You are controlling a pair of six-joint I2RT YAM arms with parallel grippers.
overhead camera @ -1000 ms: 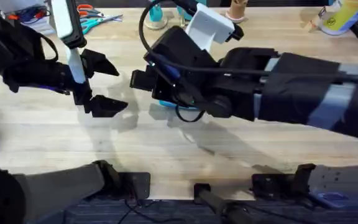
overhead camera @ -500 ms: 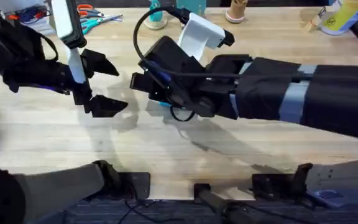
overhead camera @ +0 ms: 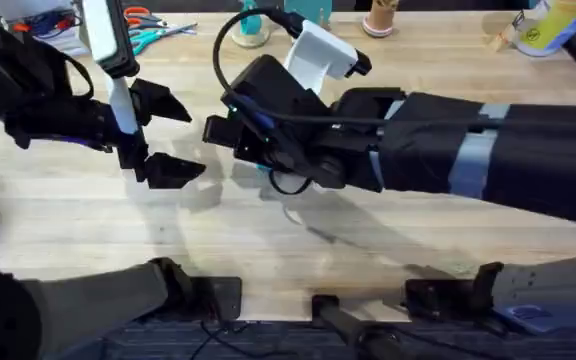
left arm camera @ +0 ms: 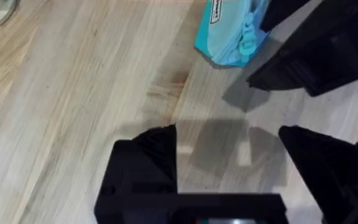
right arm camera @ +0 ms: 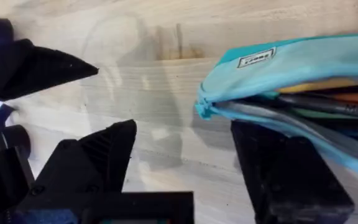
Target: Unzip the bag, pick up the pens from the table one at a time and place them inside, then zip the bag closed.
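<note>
Over the last second the right tool (overhead camera: 223,130) is seen to have been carried a little leftward along the bag (right arm camera: 291,68), which lies on the counter (overhead camera: 368,240) beneath that arm. Its fingers are spread, nothing gripped, one end of the still-gaping bag between them (contents visible inside). Zipping seems next. The left tool (overhead camera: 163,135) is unmoved, open and empty.

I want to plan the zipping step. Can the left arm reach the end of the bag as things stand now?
Probably yes. The left gripper is open above bare table, and the bag end lies just ahead. The right gripper sits close beside that end, so space is tight.
</note>
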